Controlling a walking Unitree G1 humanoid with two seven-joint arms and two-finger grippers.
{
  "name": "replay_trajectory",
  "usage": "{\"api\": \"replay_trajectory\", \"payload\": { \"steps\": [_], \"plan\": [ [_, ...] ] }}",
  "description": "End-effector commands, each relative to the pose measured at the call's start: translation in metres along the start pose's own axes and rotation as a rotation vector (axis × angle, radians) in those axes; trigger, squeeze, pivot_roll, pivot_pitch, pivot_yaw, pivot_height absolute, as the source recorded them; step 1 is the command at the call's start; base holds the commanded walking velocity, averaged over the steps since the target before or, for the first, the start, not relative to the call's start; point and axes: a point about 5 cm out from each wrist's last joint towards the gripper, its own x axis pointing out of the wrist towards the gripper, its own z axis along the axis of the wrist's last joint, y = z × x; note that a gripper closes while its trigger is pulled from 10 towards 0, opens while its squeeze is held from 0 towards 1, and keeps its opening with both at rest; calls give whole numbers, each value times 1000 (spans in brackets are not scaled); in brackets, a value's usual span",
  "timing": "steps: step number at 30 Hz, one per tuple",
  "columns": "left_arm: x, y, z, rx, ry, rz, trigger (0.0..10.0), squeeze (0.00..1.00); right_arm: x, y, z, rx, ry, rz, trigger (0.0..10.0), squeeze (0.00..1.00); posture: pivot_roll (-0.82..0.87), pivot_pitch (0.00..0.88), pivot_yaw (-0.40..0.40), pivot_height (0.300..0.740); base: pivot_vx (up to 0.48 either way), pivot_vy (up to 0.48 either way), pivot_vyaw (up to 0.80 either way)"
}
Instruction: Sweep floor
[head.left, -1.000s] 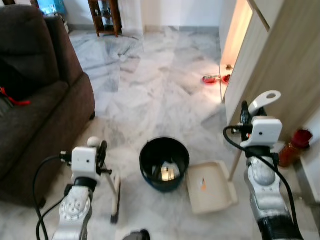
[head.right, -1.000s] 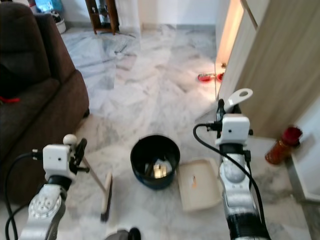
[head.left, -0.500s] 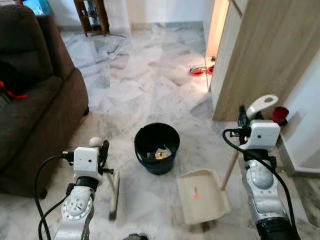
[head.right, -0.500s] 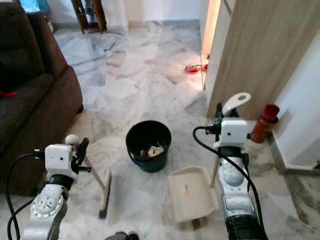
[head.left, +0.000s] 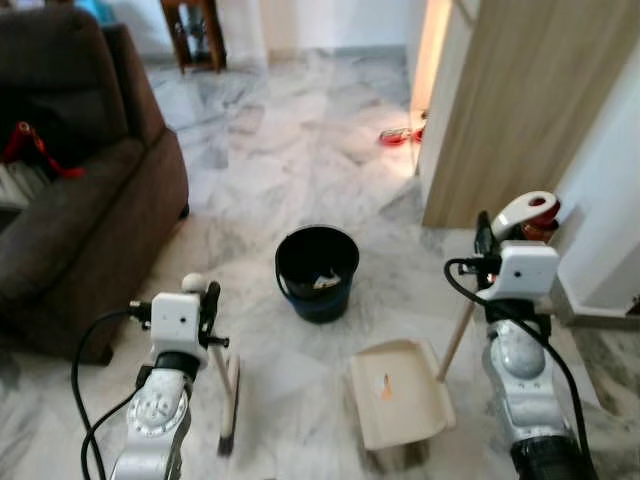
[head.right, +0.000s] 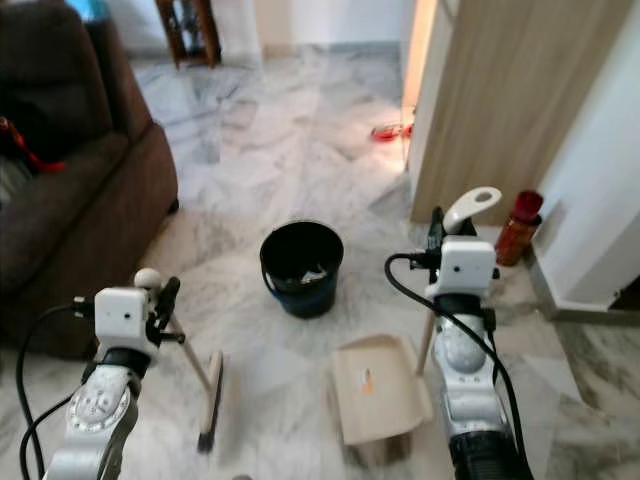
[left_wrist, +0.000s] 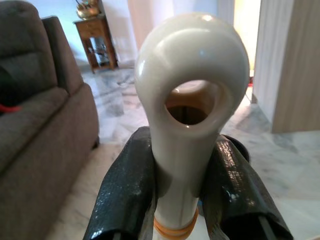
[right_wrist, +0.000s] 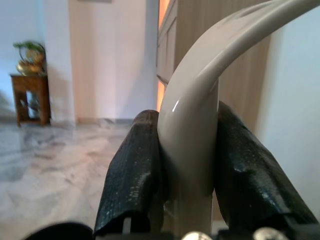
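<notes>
Left eye view shows my left claw (head.left: 207, 300) clenched on the broom (head.left: 228, 385) handle, bristles on the marble floor (head.left: 300, 150) just below and ahead of it. My right claw (head.left: 484, 232) grips the dustpan (head.left: 398, 393) handle, the pan tilted with its near edge off the floor between my arms with a small scrap in it. The black bucket (head.left: 317, 272) stands beyond the pan. I judge the risk is tilting the pan further while moving and spilling the scrap, or knocking the bucket with the broom.
</notes>
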Motion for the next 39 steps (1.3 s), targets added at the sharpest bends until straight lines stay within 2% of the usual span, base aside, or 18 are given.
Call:
{"api": "replay_trajectory", "payload": {
  "steps": [1,9,23,39],
  "plan": [
    [4,4,8,3,-49,5,10000,0,6,1,13,-6,-63,2,10000,0,-48,77,46,740,0,0,0],
    [11,5,9,5,-60,-15,10000,0,4,3,13,1,-64,-10,10000,0,-56,54,67,740,0,0,0],
    [13,4,9,1,-64,-24,10000,0,5,9,14,16,-60,-2,10000,0,-61,58,74,740,0,0,0],
    [14,4,8,-1,-67,-18,10000,0,6,10,12,9,-32,3,10000,0,-63,59,73,740,0,0,-791]
  ]
}}
